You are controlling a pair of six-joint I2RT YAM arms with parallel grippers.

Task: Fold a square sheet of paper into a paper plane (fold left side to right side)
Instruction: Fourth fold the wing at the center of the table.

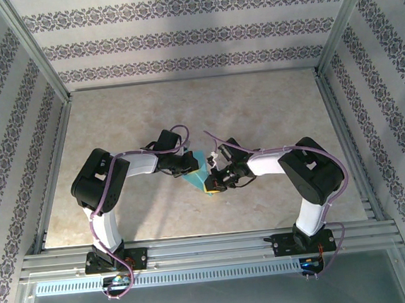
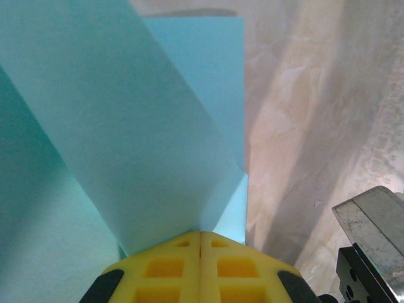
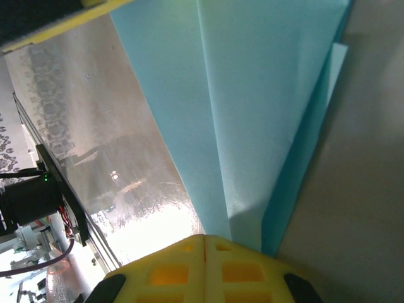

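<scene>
The folded cyan paper (image 2: 126,126) is pinched at opposite ends by the left end effector (image 2: 201,235) and the right end effector (image 3: 204,238), and is seen fanning out ahead of each.

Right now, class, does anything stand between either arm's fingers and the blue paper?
Nothing visible does. The left fingers and the right fingers are each shut directly on the folded paper, gripping it at its edge.

White-and-black left arm (image 1: 102,185) and right arm (image 1: 311,174) bent inward, left gripper (image 1: 187,165) and right gripper (image 1: 213,184) meeting at frame centre — both against a small folded cyan-blue sheet of paper (image 1: 199,171) — beige marbled tabletop (image 1: 255,104), patterned wallpaper walls (image 1: 178,36), aluminium rail (image 1: 211,248) along the bottom.
</scene>
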